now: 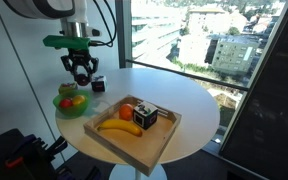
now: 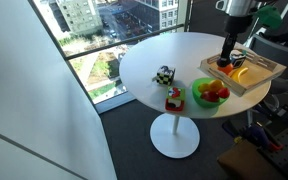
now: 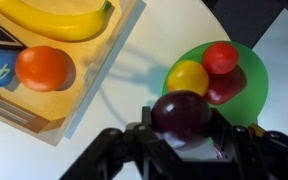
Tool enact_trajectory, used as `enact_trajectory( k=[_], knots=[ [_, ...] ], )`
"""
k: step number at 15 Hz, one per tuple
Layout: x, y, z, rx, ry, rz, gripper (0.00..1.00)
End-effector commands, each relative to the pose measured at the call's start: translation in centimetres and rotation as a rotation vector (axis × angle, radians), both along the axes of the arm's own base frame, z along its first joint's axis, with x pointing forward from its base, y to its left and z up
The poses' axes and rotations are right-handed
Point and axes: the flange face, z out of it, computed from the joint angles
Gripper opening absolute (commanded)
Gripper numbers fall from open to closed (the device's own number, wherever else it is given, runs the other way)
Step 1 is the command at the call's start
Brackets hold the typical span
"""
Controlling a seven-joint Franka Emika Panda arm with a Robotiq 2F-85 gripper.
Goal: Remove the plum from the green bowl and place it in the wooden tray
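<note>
My gripper (image 3: pixel 182 140) is shut on a dark purple plum (image 3: pixel 181 115) and holds it just above the near rim of the green bowl (image 3: pixel 246 95). The bowl still holds a yellow fruit (image 3: pixel 188 76) and two red fruits (image 3: pixel 222 58). In the first exterior view the gripper (image 1: pixel 80 73) (image 2: pixel 228 58) hangs above the bowl (image 1: pixel 71 104) (image 2: pixel 210 94), beside the wooden tray (image 1: pixel 116 147) (image 2: pixel 264 80). In the wrist view the tray (image 3: pixel 89 75) lies to the left of the bowl.
The tray holds a banana (image 1: pixel 119 126), an orange (image 1: pixel 127 110) and a dark box (image 1: pixel 147 118). A small black and white cube (image 1: pixel 98 85) stands behind the bowl. Two small toys (image 2: pixel 164 75) (image 2: pixel 174 98) sit on the round white table (image 1: pixel 194 105). A window is behind it.
</note>
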Motion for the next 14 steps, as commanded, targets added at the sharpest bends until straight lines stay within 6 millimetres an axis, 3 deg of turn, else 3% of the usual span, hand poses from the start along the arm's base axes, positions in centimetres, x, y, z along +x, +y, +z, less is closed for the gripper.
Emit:
enact_trajectory(
  k=[1,14],
  knots=[
    [-0.7,-2.4,1.9,-0.001,0.005,-0.109,0.32],
    [-3.4,-10.0,5.2,-0.036,-0.034,-0.438,0.32]
  ],
)
